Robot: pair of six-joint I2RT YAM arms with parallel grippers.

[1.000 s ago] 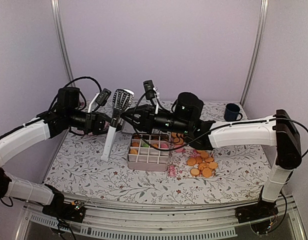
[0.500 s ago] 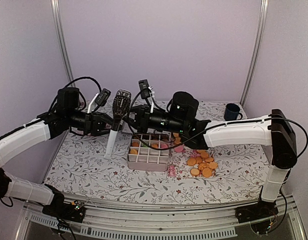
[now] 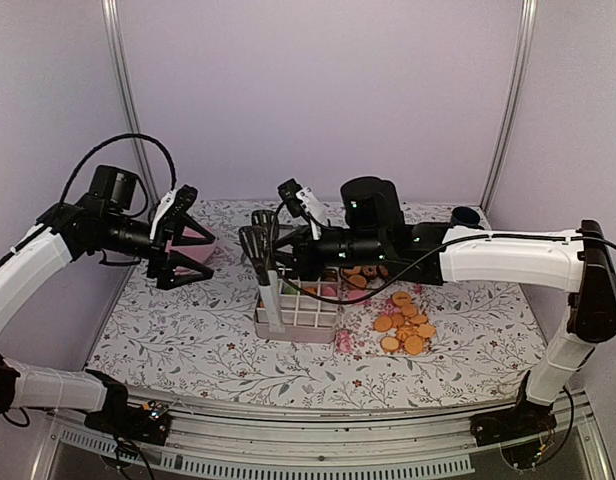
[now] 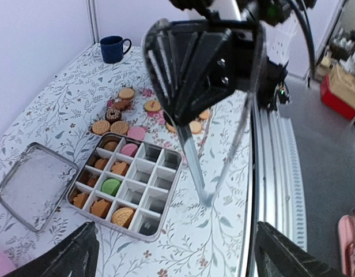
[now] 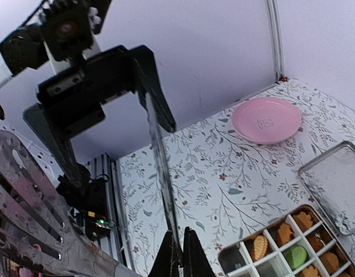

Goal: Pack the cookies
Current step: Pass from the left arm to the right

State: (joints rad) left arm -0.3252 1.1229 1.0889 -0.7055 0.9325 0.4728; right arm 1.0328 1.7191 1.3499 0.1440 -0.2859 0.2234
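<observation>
Loose cookies (image 3: 403,330) lie on the table right of a white divided box (image 3: 300,308) that holds several more cookies (image 4: 111,186). My right gripper (image 3: 284,258) is shut on one thin arm of a pair of black-headed tongs (image 3: 258,245). The tongs stand over the box's left front corner with their heads up. In the right wrist view that gripper (image 5: 178,257) pinches the metal arm (image 5: 160,173). My left gripper (image 3: 203,255) is open and empty, off to the left. In the left wrist view the tongs (image 4: 200,63) hang well ahead of it (image 4: 177,259).
A pink plate (image 3: 196,251) lies behind the left gripper. A dark blue mug (image 3: 466,222) stands at the back right. A clear lid (image 4: 33,184) lies beside the box. More cookies (image 4: 117,118) sit beyond the box. The table's metal rail (image 4: 275,150) runs along the front.
The left gripper opened, let go of the tongs and drew back to the left. The right gripper shut on the tongs and swung them down towards the box.
</observation>
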